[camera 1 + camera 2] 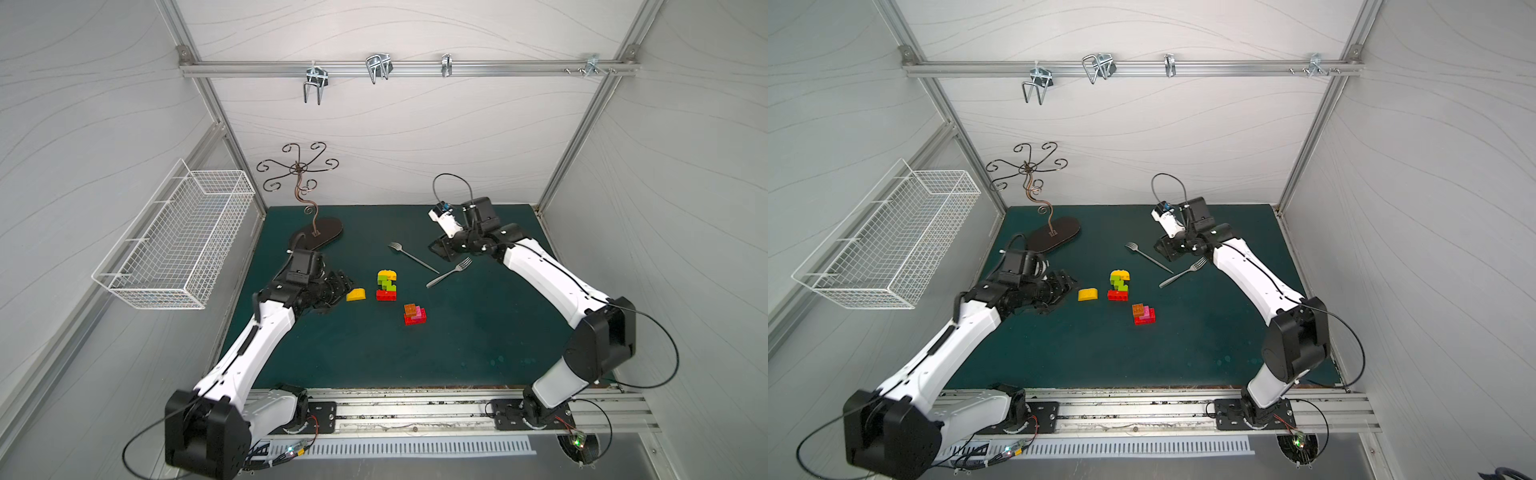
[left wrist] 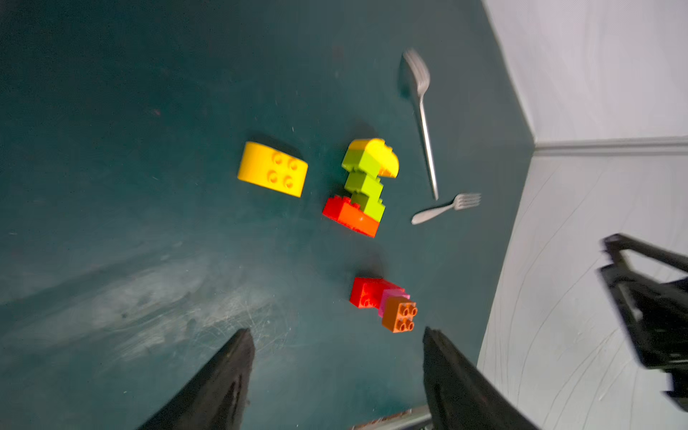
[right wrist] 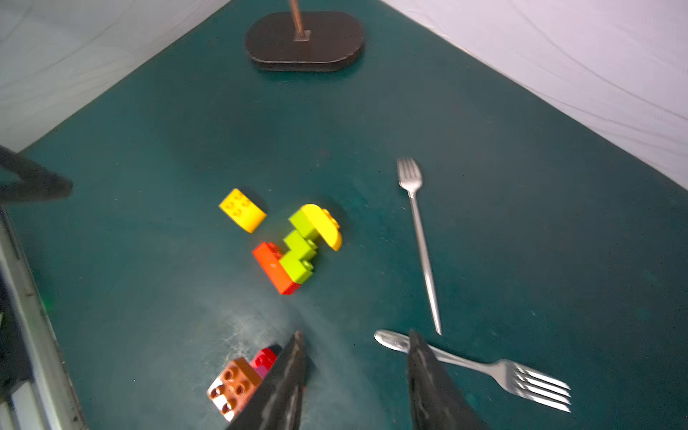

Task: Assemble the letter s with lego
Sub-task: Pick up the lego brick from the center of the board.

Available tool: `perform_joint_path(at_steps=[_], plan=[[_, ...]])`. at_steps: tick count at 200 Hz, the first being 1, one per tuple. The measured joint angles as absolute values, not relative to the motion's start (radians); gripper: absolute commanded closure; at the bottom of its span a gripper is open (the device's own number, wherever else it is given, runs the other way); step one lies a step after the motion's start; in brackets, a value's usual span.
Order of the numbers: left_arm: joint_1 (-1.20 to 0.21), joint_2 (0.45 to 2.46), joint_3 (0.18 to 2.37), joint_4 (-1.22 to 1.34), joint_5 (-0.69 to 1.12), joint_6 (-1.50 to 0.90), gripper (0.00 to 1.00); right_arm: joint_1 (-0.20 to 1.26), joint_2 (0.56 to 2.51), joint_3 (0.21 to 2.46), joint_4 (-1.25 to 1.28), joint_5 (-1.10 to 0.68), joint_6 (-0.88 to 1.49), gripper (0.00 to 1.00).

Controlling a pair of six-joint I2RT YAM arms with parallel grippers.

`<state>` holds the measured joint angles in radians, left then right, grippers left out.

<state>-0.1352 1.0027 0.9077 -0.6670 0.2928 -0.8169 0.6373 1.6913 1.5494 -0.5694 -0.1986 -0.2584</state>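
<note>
**Both hands empty; lego in three groups on the tabletop**

In both top views the lego lies in the middle of the dark green tabletop, in three groups. A loose yellow brick with a rounded top sits just beside the left hand. Next to it, toward the right arm's side, is the yellow-green-red stack: a rounded yellow brick at the far end, lime green bricks stepping down, and a red one at the near end. The orange-pink-red stack lies a little nearer the front rail, apart from the other two. A long fork and a short fork rest between the bricks and the right hand, which hangs near the short fork's tines, well apart from the lego.

In the left wrist view the left hand is spread. Its dark fingers frame only bare tabletop. Ahead of them lies the orange-pink-red stack, then the yellow-green-red stack and the loose yellow brick. The picture is somewhat blurred.

In the right wrist view the right hand is also spread, with nothing between its fingers. One finger crosses in front of the short fork's handle, and the other partly hides the orange-pink-red stack. Beyond them are the yellow-green-red stack, the loose yellow brick and the long fork.
</note>
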Motion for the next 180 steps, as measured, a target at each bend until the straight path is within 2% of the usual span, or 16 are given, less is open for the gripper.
perform_joint_path(at_steps=[27, 53, 81, 127, 180], plan=[[-0.046, 0.882, 0.98, -0.746, 0.247, -0.796, 0.23, 0.804, 1.864, 1.664, -0.601, -0.187, -0.478, 0.44], [-0.009, 0.841, 1.017, -0.796, 0.228, -0.774, 0.22, 0.879, 2.024, 1.74, -0.627, -0.199, -0.677, 0.42], [-0.006, 0.838, 1.017, -0.84, 0.228, -0.765, 0.2, 0.905, 2.173, 1.854, -0.662, -0.203, -0.803, 0.39], [-0.004, 0.831, 0.996, -0.849, 0.242, -0.763, 0.16, 0.907, 2.304, 1.997, -0.669, -0.199, -0.883, 0.27], [-0.004, 0.83, 0.979, -0.849, 0.247, -0.763, 0.16, 0.908, 2.418, 2.128, -0.688, -0.199, -0.908, 0.26]])
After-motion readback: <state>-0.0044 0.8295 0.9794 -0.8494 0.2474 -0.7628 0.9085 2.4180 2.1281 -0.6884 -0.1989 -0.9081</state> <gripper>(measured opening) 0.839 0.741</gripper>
